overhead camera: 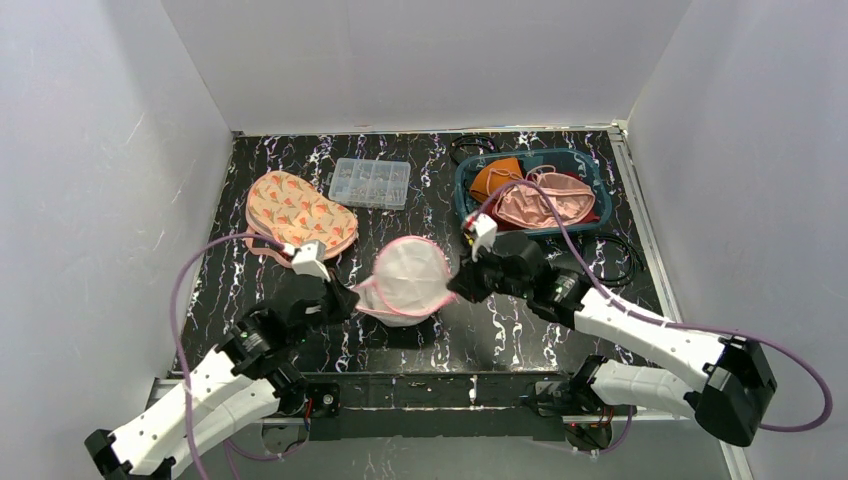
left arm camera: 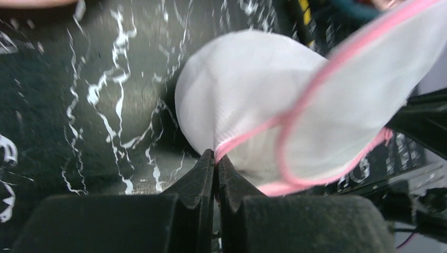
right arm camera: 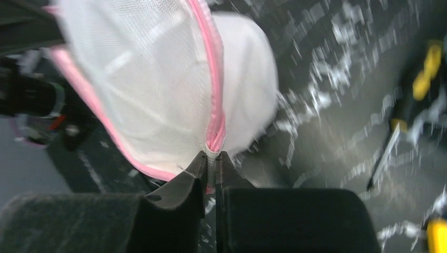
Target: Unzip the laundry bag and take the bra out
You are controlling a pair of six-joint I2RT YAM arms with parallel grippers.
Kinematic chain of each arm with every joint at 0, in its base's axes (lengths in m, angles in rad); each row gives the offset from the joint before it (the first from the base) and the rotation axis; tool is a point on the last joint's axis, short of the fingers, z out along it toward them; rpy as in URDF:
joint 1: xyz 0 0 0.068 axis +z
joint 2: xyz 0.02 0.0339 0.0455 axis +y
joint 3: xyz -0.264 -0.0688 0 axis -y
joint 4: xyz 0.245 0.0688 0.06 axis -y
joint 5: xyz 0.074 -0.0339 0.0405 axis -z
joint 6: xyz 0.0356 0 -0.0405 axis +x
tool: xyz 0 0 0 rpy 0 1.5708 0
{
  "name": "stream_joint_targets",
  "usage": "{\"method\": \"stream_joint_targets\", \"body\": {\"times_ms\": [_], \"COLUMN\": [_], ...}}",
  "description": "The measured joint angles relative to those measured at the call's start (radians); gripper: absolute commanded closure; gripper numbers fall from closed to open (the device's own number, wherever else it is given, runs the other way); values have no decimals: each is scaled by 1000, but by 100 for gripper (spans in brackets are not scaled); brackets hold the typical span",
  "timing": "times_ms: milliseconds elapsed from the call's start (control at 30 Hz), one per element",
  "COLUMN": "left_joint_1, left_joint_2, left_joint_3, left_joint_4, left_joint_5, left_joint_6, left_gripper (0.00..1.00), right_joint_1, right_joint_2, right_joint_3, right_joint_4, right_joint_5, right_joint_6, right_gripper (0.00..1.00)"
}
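Observation:
A round white mesh laundry bag [overhead camera: 408, 280] with pink trim hangs between my two grippers above the black marbled table. My left gripper [overhead camera: 350, 298] is shut on the bag's pink edge at its left side; the left wrist view shows the bag [left arm camera: 248, 100] and the jaws closed on the trim [left arm camera: 215, 155]. My right gripper [overhead camera: 458, 283] is shut on the pink trim at the bag's right side; the right wrist view shows the bag [right arm camera: 158, 89] and the trim [right arm camera: 212, 154] pinched between the jaws. The bag's contents are hidden behind the mesh.
A teal basket [overhead camera: 590, 178] with orange, pink and red bras stands at the back right. An orange patterned case [overhead camera: 298, 212] lies at the back left. A clear compartment box [overhead camera: 371, 182] sits at the back centre. Black cables [overhead camera: 612, 260] lie at the right.

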Motion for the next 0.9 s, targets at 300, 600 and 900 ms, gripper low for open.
{"method": "stream_joint_targets", "body": {"times_ms": [300,600,900], "left_joint_1": [-1,0,0], "left_joint_2": [59,58,96], "left_joint_3": [-191,-191,-186], "left_joint_4": [138,187,217], "left_joint_5": [134,154,190], "left_joint_6": [-45,-46,-80], "left_gripper": [100,100,100], "right_joint_1": [-86,-67,368], "right_joint_2": [-101,-140,152], "right_joint_3": [-266,-64,271], "right_joint_4": [26,-161,-237], "right_joint_5": [105,196,505], "right_joint_6": [176,167,90], "right_gripper": [41,20,16]}}
